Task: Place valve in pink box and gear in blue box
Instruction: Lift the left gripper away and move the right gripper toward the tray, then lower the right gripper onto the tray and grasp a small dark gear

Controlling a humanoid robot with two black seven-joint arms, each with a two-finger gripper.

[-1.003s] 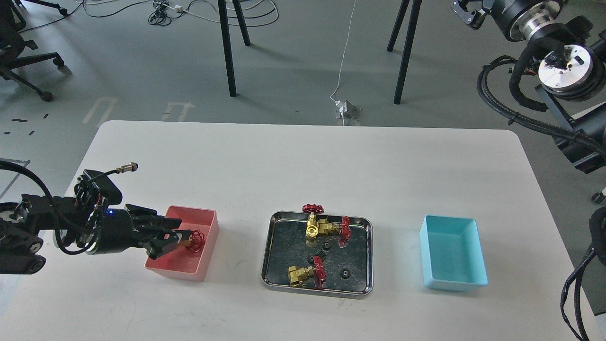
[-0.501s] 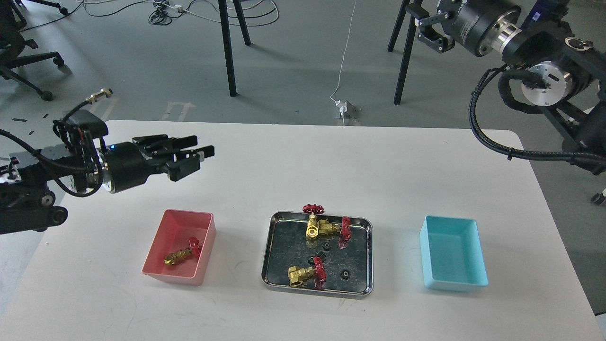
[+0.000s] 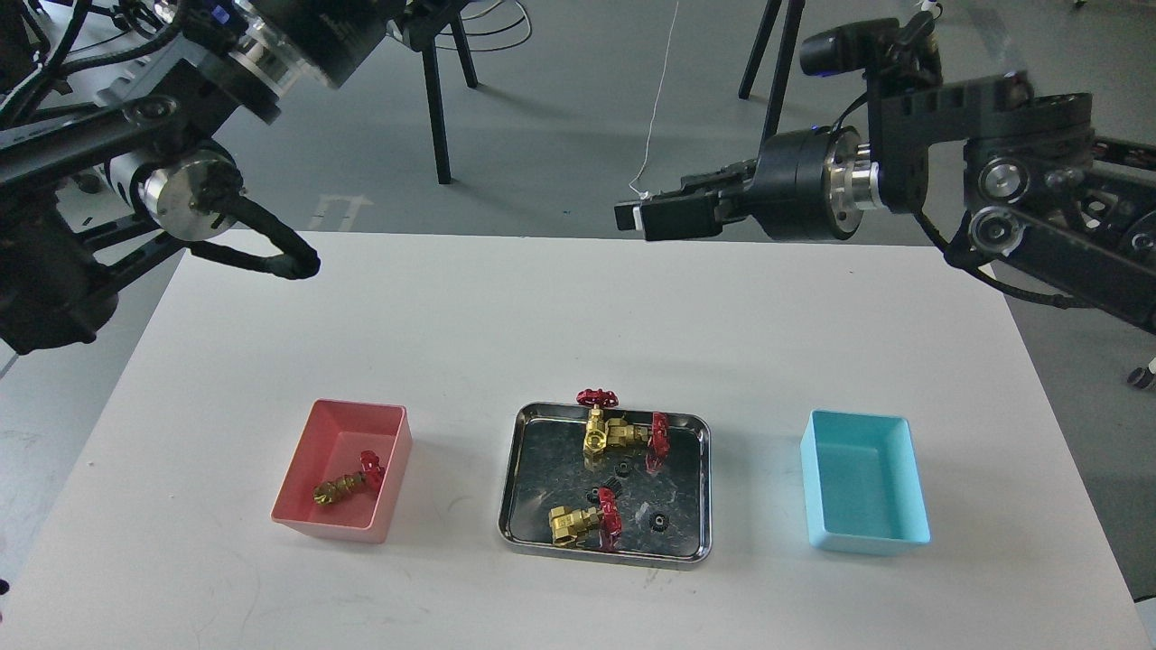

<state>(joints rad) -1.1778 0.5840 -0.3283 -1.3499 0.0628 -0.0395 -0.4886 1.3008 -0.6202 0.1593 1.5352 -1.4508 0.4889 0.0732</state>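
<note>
One valve point(image 3: 348, 483) lies on its side in the pink box point(image 3: 312, 519) at the front left. Three more valves point(image 3: 596, 429) point(image 3: 643, 435) point(image 3: 582, 522) and three small black gears point(image 3: 621, 469) point(image 3: 603, 493) point(image 3: 659, 521) lie in the steel tray point(image 3: 510, 506). The blue box point(image 3: 867, 537) at the front right is empty. My right gripper point(image 3: 637, 217) is high over the table's far edge, points left, and its fingers look apart and empty. My left gripper point(image 3: 420, 23) is raised to the top edge, dark and partly cut off.
The white table point(image 3: 506, 307) carries only the two boxes and the tray, set in a row near the front. Tripod legs point(image 3: 433, 99), cables and an office chair stand on the floor beyond the far edge.
My left gripper let the valve go in the pink box, then rose up and back to the top left. My right arm swung in from the top right toward the table's middle.
</note>
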